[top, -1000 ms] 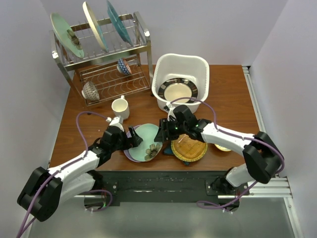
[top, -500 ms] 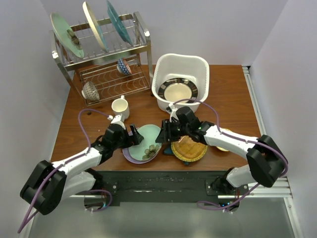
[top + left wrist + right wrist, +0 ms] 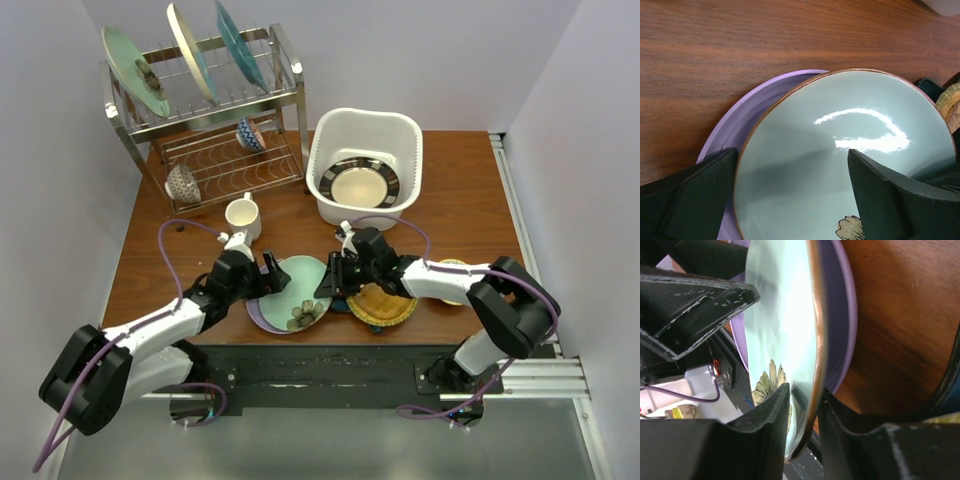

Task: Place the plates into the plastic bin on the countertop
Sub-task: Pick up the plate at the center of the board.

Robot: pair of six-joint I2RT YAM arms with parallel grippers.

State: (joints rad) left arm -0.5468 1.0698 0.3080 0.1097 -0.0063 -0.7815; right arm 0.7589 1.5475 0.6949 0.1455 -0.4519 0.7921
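Two fingers of the right gripper [image 3: 331, 281] have come down and narrowed onto the right rim of the mint floral plate [image 3: 298, 288]. It lies on the lavender plate [image 3: 256, 311], lower centre of the desk [image 3: 460, 180]. A lift toward the plastic bin [image 3: 365, 113], upper centre, looks near. The right arm stretches low and leftward. The left gripper [image 3: 268, 273] is spread wide at the plate's left edge, holding nothing.

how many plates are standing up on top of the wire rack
3: a green plate at the left end, a cream plate in the middle, a teal plate on the right. None looks hidden.
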